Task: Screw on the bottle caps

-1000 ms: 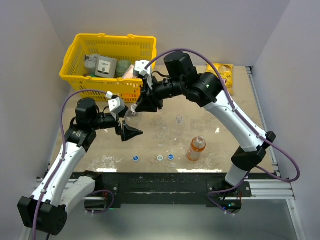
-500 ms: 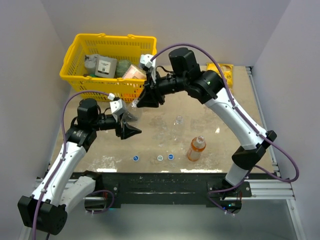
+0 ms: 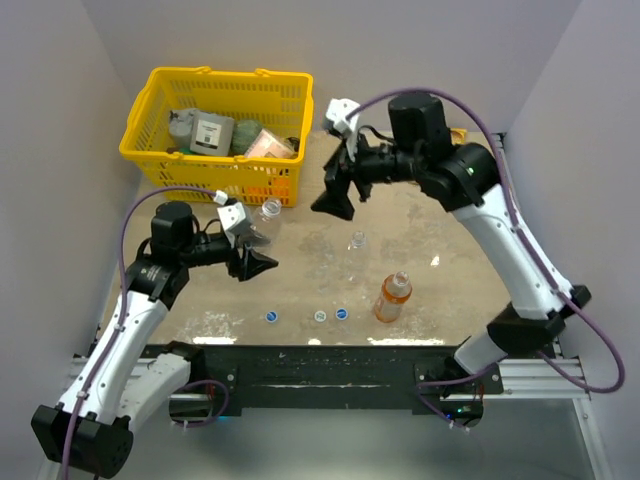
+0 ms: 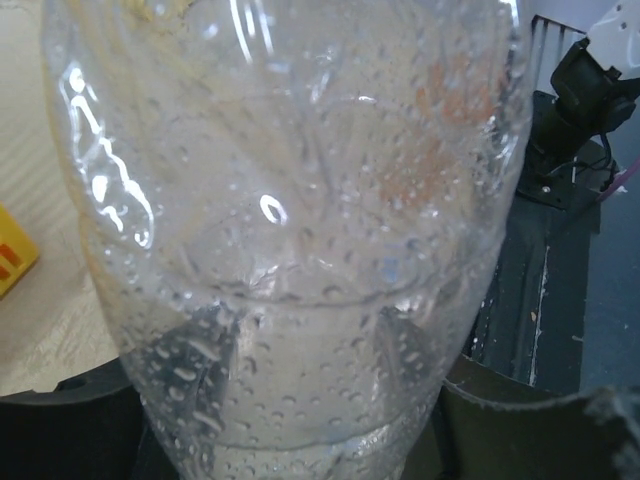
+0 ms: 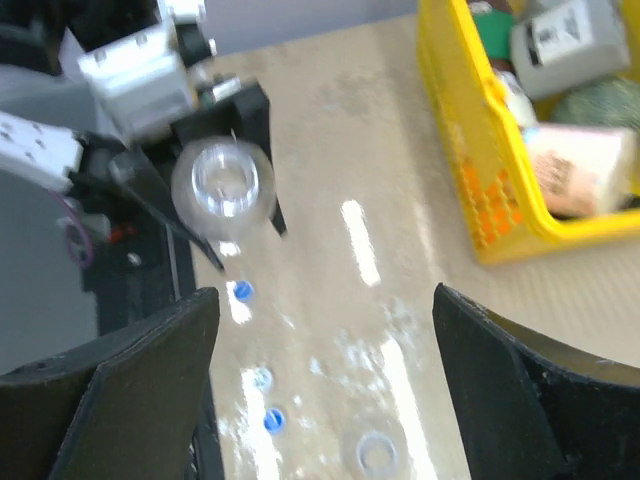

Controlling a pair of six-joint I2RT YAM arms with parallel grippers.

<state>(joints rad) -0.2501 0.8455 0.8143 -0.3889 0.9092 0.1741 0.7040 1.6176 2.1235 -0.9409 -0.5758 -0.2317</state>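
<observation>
And the left gripper (image 3: 255, 252) is clamped on a clear bottle (image 3: 264, 220) left of centre, held tilted, its uncapped neck towards the yellow basket (image 3: 150, 140) at upper left. The right gripper (image 3: 334, 196) hangs above centre, jaws spread wide with nothing between them. A second clear bottle (image 3: 357, 243) and the orange bottle (image 3: 393, 297) stand mid-frame. Three caps (image 3: 320, 316) sit in a row at lower centre, two blue and one whitish.

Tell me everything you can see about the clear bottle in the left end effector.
The clear bottle is colourless thin plastic, beaded with droplets, uncapped with its mouth open. It is off the table, tilted, neck pointing away from the left end effector, which grips its body. Nothing else touches it.
</observation>
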